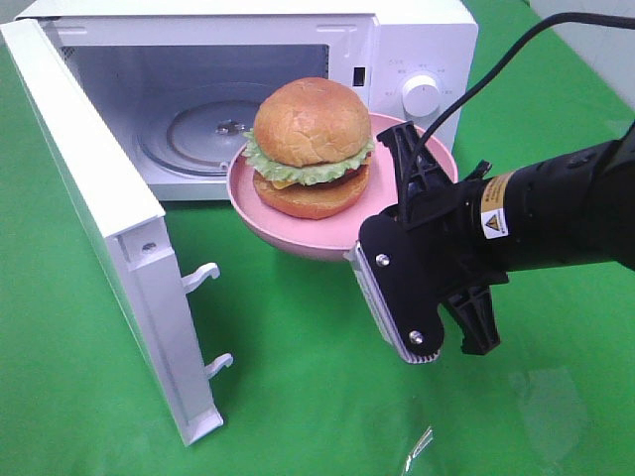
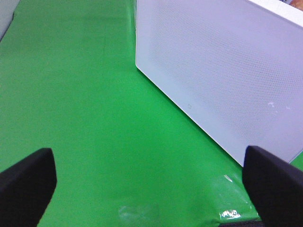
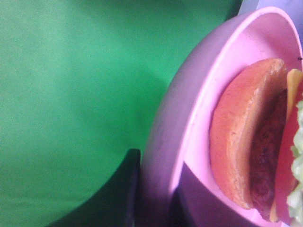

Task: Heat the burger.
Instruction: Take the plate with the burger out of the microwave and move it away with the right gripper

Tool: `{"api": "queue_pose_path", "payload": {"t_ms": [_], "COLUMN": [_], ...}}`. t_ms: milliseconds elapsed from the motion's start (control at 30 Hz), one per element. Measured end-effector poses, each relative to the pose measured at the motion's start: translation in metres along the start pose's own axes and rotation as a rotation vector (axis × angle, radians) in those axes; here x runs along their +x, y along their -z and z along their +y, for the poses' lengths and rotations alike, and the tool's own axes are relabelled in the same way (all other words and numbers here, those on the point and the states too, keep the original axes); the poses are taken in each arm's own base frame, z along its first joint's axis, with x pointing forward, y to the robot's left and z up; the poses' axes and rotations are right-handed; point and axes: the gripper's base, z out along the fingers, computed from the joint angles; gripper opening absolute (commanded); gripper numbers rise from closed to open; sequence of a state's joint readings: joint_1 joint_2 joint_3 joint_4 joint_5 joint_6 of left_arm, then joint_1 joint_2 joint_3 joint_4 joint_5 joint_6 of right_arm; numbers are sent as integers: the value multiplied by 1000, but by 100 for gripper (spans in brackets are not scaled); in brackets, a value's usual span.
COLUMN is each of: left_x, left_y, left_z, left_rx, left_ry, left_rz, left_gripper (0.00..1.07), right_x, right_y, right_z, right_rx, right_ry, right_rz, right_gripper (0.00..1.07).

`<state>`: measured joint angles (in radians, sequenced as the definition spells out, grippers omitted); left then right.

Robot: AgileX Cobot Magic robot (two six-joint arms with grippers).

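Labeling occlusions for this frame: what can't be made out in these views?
- Left gripper: absent from the high view; wrist view crops both fingers at the frame edges.
- Right gripper's contact with the plate: high view, hidden by its own black body.
- Burger top bun: right wrist, cut off by the frame edge.
- Microwave dial labels: too small to read.

A: Can we read anything here?

B: Not much. We see a yellow warning label (image 1: 493, 220) on the right arm (image 1: 556, 213): a black triangle sign, with print below it too small for us to read.

A: And the microwave (image 1: 397, 59)?

B: We see small grey markings around its white dial (image 1: 422, 96), but they are too faint to make out. We find nothing readable in either wrist view.
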<state>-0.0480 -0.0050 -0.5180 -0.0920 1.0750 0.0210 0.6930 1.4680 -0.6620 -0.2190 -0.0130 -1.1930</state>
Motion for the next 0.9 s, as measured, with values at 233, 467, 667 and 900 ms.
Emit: {"api": "queue_pose_path", "payload": {"t_ms": [233, 467, 667, 900], "left_x": [0, 0, 0, 0], "left_y": [0, 0, 0, 0], "left_z": [0, 0, 0, 0], "left_rx": [0, 0, 0, 0], "left_ry": [0, 0, 0, 0], "left_rz": [0, 0, 0, 0], "left_gripper": [101, 101, 101, 101], "right_x": [3, 5, 7, 9], "right_y": [23, 43, 60, 78], "right_z": [9, 16, 21, 28], "right_rx": [-2, -2, -5, -1], "right_ry": [-4, -9, -13, -36], "right_rz": [11, 22, 36, 49], "right_gripper": [0, 0, 0, 0]}}
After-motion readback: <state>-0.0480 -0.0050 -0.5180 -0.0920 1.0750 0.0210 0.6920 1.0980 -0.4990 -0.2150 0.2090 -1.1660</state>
